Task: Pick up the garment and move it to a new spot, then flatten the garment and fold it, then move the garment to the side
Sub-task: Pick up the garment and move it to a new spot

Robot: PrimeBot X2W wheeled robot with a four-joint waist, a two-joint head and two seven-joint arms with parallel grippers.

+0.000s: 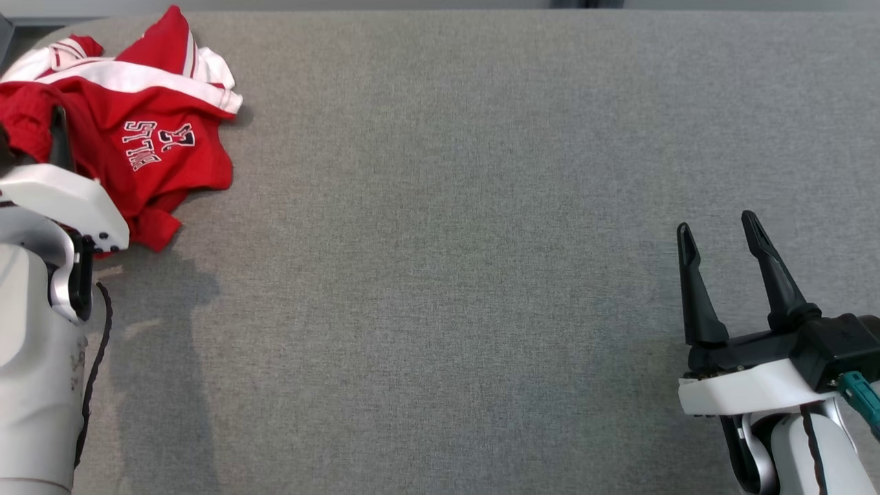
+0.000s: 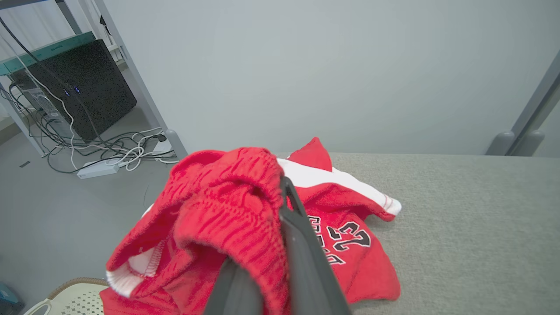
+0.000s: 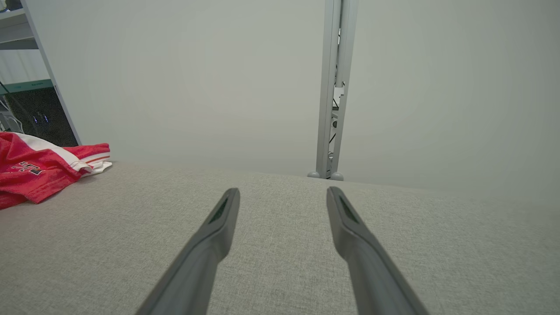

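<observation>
The garment point(image 1: 158, 137), soft red knit with broad white bands and stitched dark lettering, lies crumpled in a heap at the table's point(image 1: 447, 275) far left corner. Its ribbed, gathered hem is bunched up in the left gripper point(image 2: 282, 197), whose dark tapered fingers are pinched together on it, one seemingly buried under cloth. Over the table's near right, on flat grey woven fabric, the right gripper point(image 1: 716, 225) hangs spread wide, holding nothing.

The garment point(image 1: 148, 137) lies on the table point(image 1: 440, 275) at its far left corner.
</observation>
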